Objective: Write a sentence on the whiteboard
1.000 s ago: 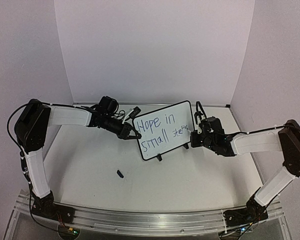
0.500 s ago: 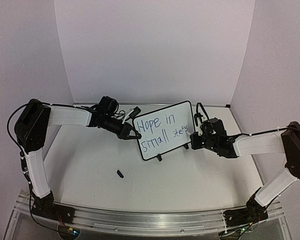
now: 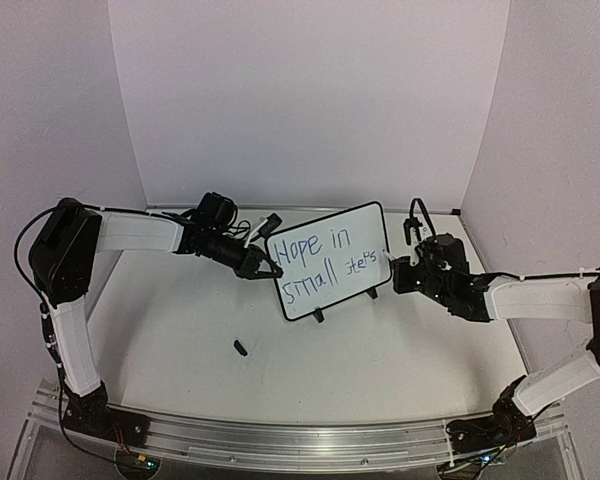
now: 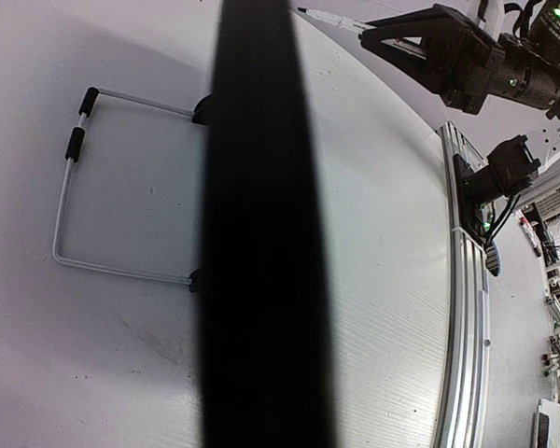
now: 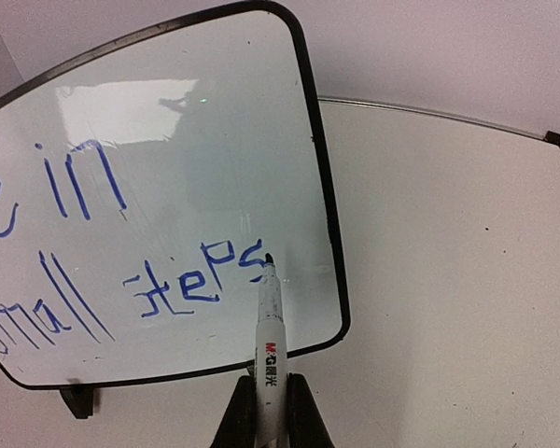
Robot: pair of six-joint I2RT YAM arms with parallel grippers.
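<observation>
My left gripper (image 3: 261,268) is clamping the edge of the glossy, black-framed rectangular whiteboard (image 3: 366,226); my right gripper (image 5: 271,413) is pinching a slim white plastic marker (image 5: 270,347), tip at the blue handwritten sentence (image 5: 189,283).

What we lose
The whiteboard (image 5: 187,168) runs off the right wrist view's left side, cutting the sentence (image 5: 182,285); a blurred black band (image 4: 261,233) splits our left wrist view; the dark speck (image 3: 240,348) on the table (image 3: 170,320) is too small to name.

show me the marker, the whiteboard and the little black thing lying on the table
marker (image 5: 271,327): right wrist view, on its white barrel.
whiteboard (image 5: 215,159): right wrist view, on bare white surface right of "in".
little black thing (image 3: 240,348): top external view, on its middle.
</observation>
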